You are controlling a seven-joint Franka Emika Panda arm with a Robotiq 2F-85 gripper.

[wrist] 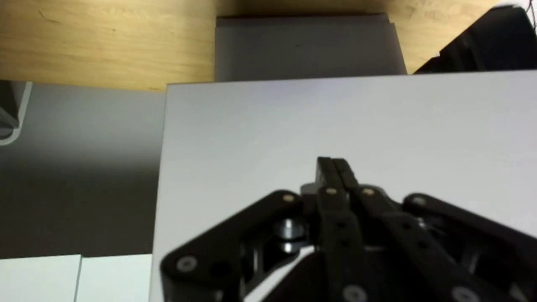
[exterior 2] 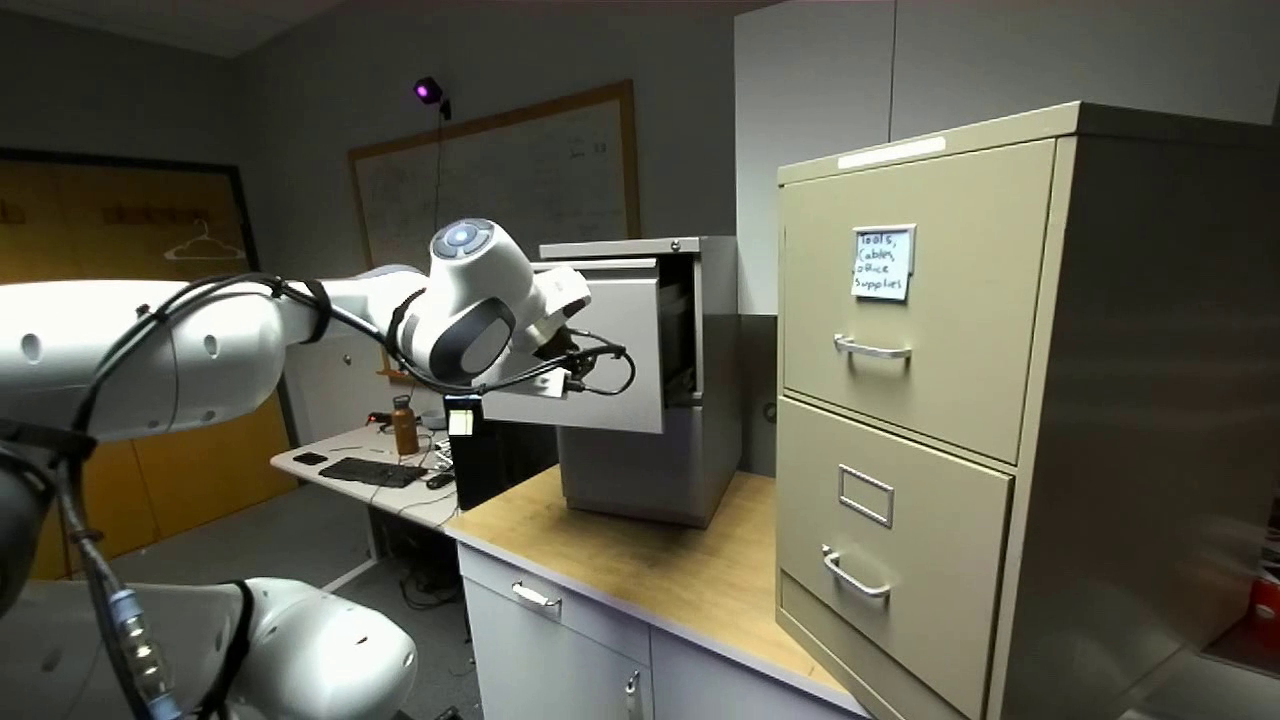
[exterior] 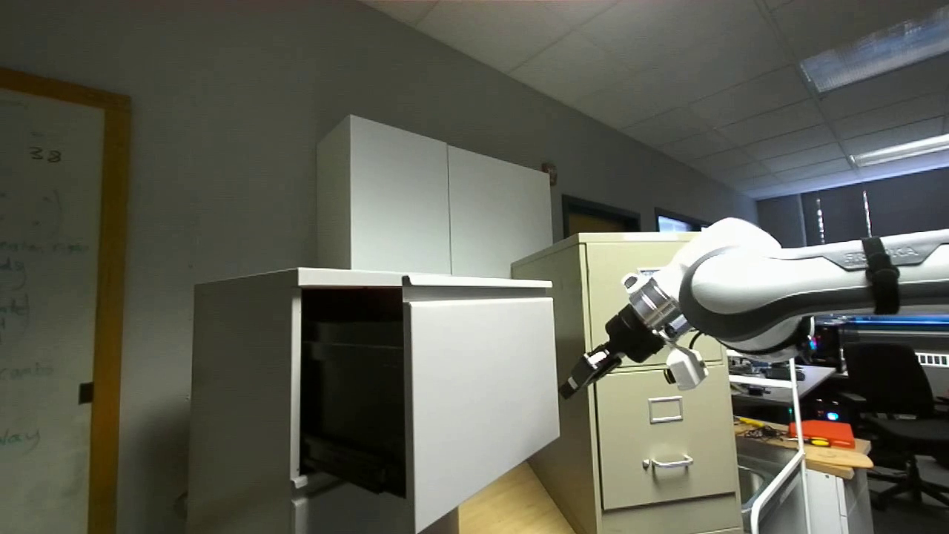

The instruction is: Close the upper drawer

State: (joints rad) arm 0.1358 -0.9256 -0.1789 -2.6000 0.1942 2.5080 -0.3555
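Note:
The upper drawer (exterior: 482,393) of the white cabinet (exterior: 237,408) stands pulled out, its dark inside showing at the side in an exterior view. In an exterior view its white front (exterior 2: 620,320) is partly hidden by my arm. In the wrist view the flat drawer front (wrist: 235,147) fills much of the picture. My gripper (exterior: 569,387) faces that front, with its fingers tilted down. In the wrist view the gripper's fingertips (wrist: 332,161) are together with nothing between them. They overlap the drawer front; I cannot tell whether they touch it.
The beige filing cabinet (exterior 2: 900,500) stands beside the white cabinet, close to my gripper. The lower drawer front (exterior 2: 630,460) sits flush below. The white cabinet stands on a wooden counter (exterior 2: 620,560). White wall cupboards (exterior: 400,200) hang behind. A desk (exterior 2: 340,450) with a keyboard stands further back.

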